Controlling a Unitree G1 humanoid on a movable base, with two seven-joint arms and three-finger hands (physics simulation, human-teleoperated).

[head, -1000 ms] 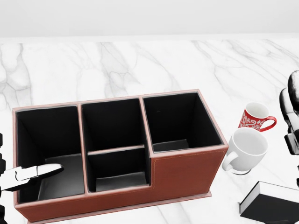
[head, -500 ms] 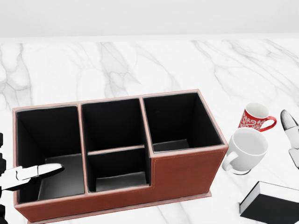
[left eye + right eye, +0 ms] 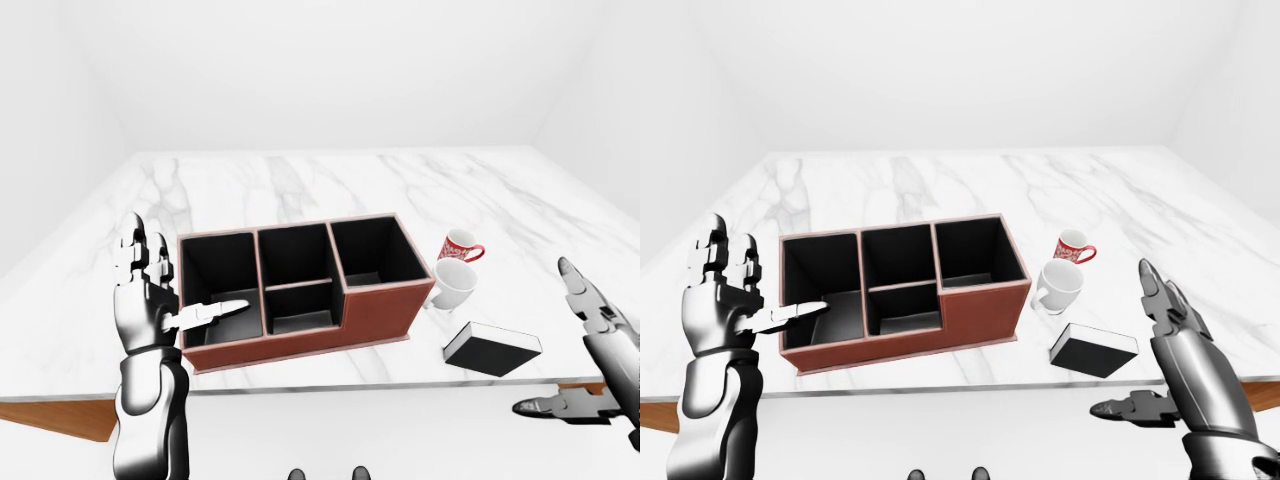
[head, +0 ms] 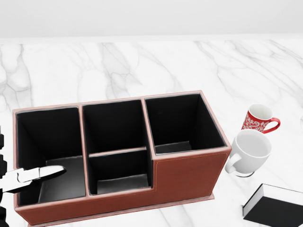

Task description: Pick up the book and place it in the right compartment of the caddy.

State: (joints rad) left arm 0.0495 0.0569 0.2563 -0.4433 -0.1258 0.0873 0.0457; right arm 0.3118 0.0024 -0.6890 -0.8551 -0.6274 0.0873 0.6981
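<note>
The white marble table (image 3: 300, 180) fills most of every view, with a strip of wooden edge showing at its lower left in the left-eye view. Biggest thing on it is the reddish-brown leather caddy (image 4: 189, 172), black inside: a left compartment, a middle one split in two by a low divider, and a taller right compartment (image 4: 182, 123) that's got nothing in it.

The left hand (image 3: 150, 290) is raised just left of the caddy, fingers spread apart and upright, thumb poking over the left compartment's rim, holding nothing. The right hand (image 3: 1175, 345) hangs off the table's near edge, also spread wide and gripping nothing.

The book (image 3: 492, 349), black cover with white page edges, stands on its edge on the marble to the right of the caddy, close to the table edge, no title I can read.

A plain white mug (image 4: 250, 151) sits just beside the caddy's right end, and a red mug (image 4: 258, 118) with a white floral pattern stands right behind it. No readable text anywhere.
</note>
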